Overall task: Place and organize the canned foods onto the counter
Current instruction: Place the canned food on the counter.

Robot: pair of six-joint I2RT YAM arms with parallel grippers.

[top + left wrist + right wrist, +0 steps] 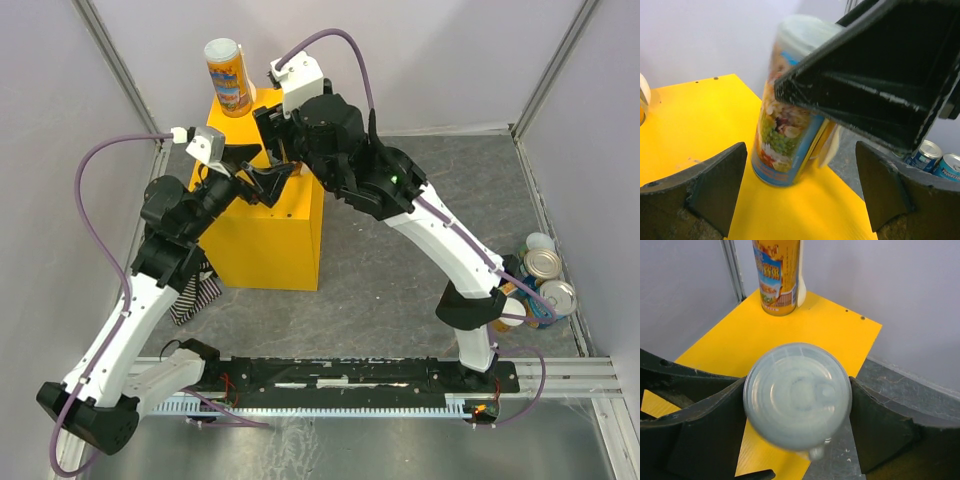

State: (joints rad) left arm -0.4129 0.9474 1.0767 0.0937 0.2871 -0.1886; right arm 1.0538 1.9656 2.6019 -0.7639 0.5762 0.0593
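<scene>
The yellow bench sits upper left, with a tall can at its upper end. The right end effector seems to clasp a tilted white-lidded can there; the left end effector gapes, empty.

Walls: plain pale lilac panels | Posts: grey metal, at the corners | Bench: yellow top | Rail: aluminium, along near edge | Light: even, soft shadows

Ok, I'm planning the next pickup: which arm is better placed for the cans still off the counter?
Right, probably: those cans sit beside its base, far from the open left claw over the counter. The right claw straddles a white-lidded can.
</scene>
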